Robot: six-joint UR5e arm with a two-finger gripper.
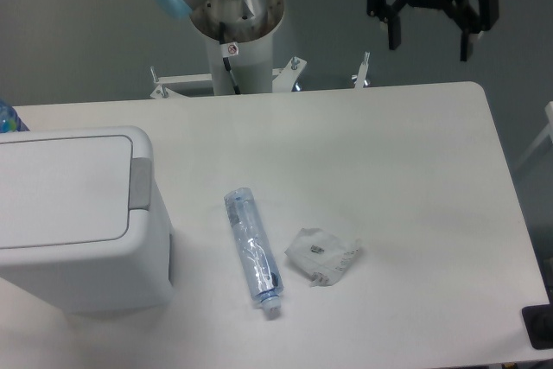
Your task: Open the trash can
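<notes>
Black two-finger gripper (429, 39) hanging above the table's far edge, jaws spread wide and holding nothing.

From the fixed camera, the large boxy white plastic trash can (78, 218) is sitting far below and to the left of the jaws, its flat lid lying closed, grey rectangular push tab (140, 184) on its right edge; a crushed clear plastic bottle (253, 251) and crumpled white wrapper (322, 256) are lying between, on the white table (415, 179).

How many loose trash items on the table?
2. A crushed bottle lies just right of the bin; a crumpled wrapper lies right of the bottle. The bin could be hiding something behind it.
</notes>
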